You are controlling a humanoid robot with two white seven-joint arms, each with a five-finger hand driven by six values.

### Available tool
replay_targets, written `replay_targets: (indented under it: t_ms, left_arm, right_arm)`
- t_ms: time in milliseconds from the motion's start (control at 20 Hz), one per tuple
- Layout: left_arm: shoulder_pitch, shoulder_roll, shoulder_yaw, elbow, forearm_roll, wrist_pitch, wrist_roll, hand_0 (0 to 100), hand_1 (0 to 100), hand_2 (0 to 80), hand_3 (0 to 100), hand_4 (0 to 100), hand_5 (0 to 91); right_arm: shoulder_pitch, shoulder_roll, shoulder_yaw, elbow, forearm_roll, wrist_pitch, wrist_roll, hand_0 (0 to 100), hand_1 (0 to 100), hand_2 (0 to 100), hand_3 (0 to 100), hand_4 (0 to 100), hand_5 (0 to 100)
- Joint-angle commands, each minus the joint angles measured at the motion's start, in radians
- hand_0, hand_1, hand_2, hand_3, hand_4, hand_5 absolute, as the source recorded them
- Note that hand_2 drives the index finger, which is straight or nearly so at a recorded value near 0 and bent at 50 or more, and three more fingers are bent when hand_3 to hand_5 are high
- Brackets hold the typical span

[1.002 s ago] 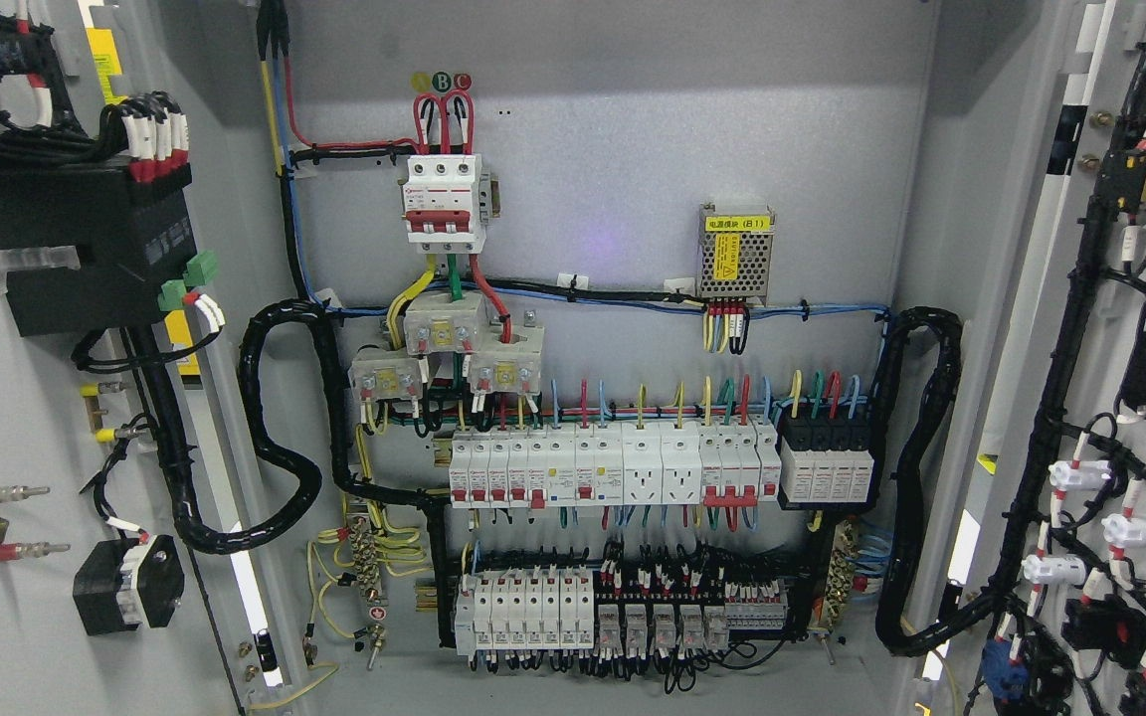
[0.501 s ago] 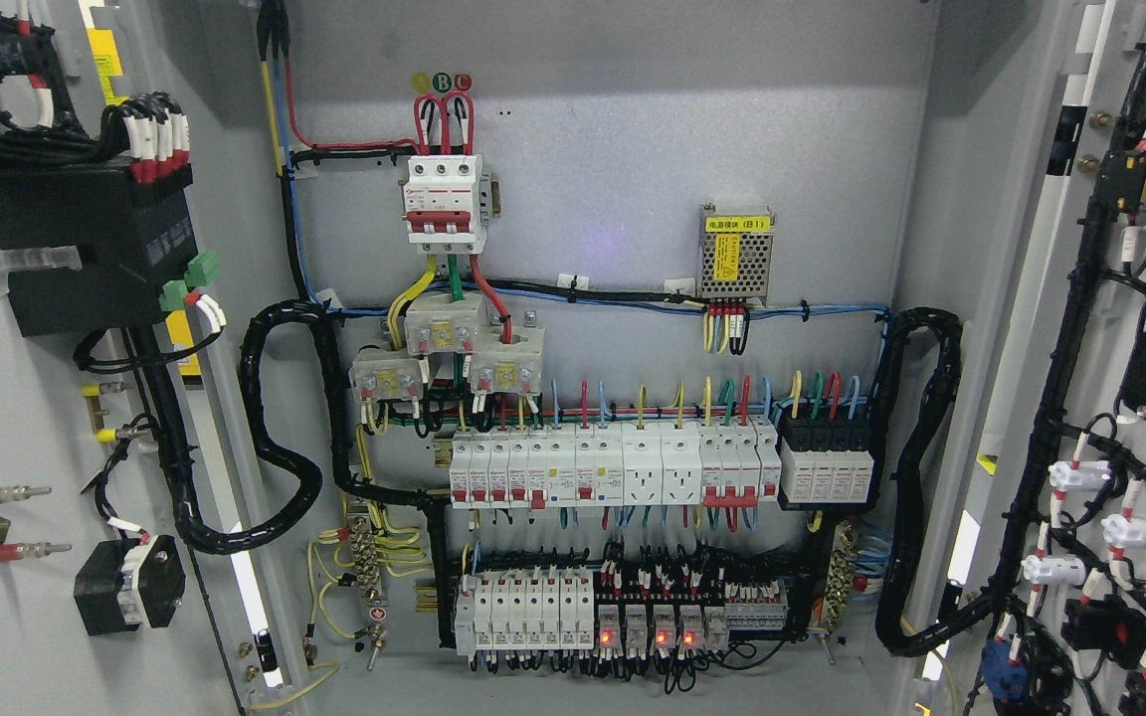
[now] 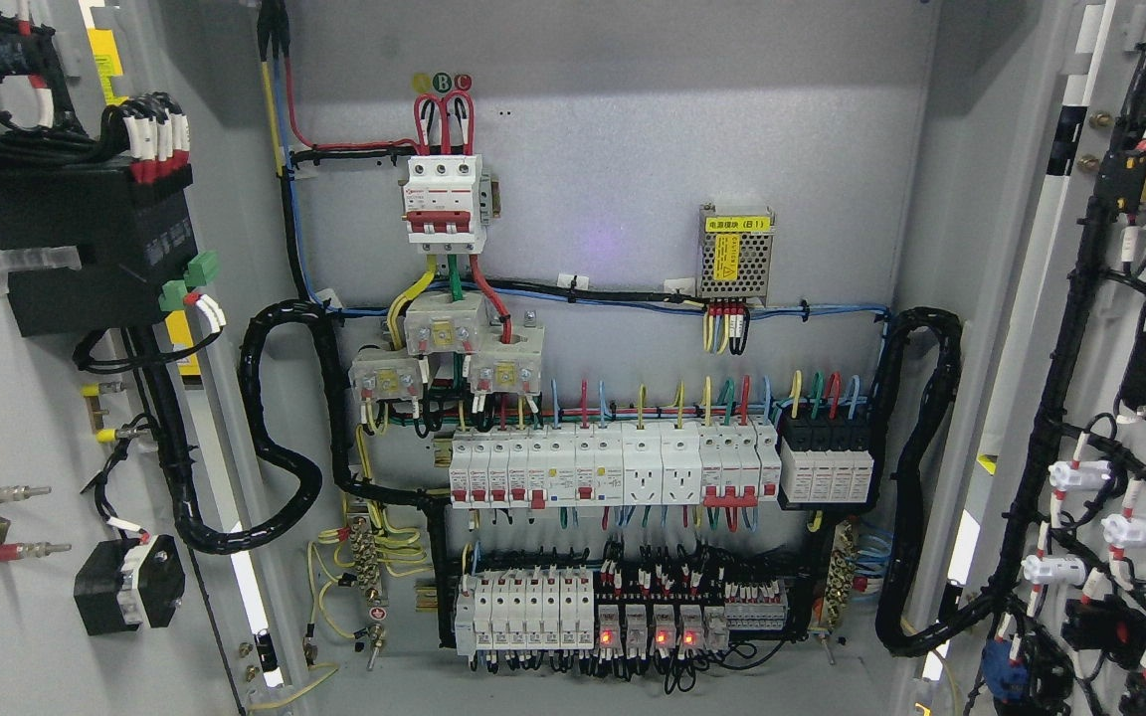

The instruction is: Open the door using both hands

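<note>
I am looking straight into a grey steel electrical cabinet whose two doors are both standing swung outward: the left grey door leaf [image 3: 26, 636], carrying a black rectangular control module [image 3: 76, 254] on its inner face, is filling the picture's left edge, and the right grey door leaf [image 3: 1130, 298], studded with white-capped indicator backs and black wiring looms, is filling the right edge. I am judging the opening task to be still under way, though the grey back panel [image 3: 613, 149] is lying fully exposed between them. Neither of my hands is showing in the head view, so I cannot tell whether their fingers are spread, curled or gripping anything; presumably both arms are sitting below or outside the picture. The thick black corrugated cable loops [image 3: 280, 438] are hanging slack beside each hinge, a placement that is letting the doors swing without straining the wires. On the panel, the white three-pole main breaker with red terminals [image 3: 444, 204] is sitting uppermost, feeding the row of white miniature breakers [image 3: 613, 467] below, and red lamps are glowing on the small relays [image 3: 653, 628] in the bottom row.
</note>
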Motion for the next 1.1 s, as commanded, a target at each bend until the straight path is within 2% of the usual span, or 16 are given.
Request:
replay_targets:
  t_ms: [0, 251, 451, 852, 1052]
  left_arm:
    - [0.027, 0.008, 0.117, -0.038, 0.003, -0.033, 0.0, 0, 0, 0.0, 5, 0, 0.0]
    - [0.055, 0.006, 0.175, -0.035, 0.012, -0.041, -0.002, 0, 0, 0.0, 6, 0, 0.0]
    - [0.059, 0.005, 0.211, -0.034, 0.022, -0.04, -0.002, 0, 0, 0.0, 5, 0, 0.0]
    - [0.059, 0.003, 0.283, -0.032, 0.044, -0.04, -0.014, 0, 0, 0.0, 6, 0, 0.0]
    - [0.059, 0.003, 0.329, -0.034, 0.117, -0.041, -0.03, 0, 0, 0.0, 6, 0, 0.0]
  right_arm:
    - [-0.049, -0.009, -0.042, -0.014, -0.006, 0.014, -0.022, 21, 11, 0, 0, 0, 0]
    - [-0.061, -0.006, -0.067, -0.014, -0.015, 0.014, -0.024, 21, 11, 0, 0, 0, 0]
    - [-0.056, -0.003, -0.097, -0.014, -0.083, 0.016, -0.024, 21, 12, 0, 0, 0, 0]
    - [-0.052, 0.001, -0.133, -0.014, -0.087, 0.013, -0.024, 21, 12, 0, 0, 0, 0]
    - [-0.04, 0.005, -0.159, -0.014, -0.142, 0.016, -0.024, 21, 12, 0, 0, 0, 0]
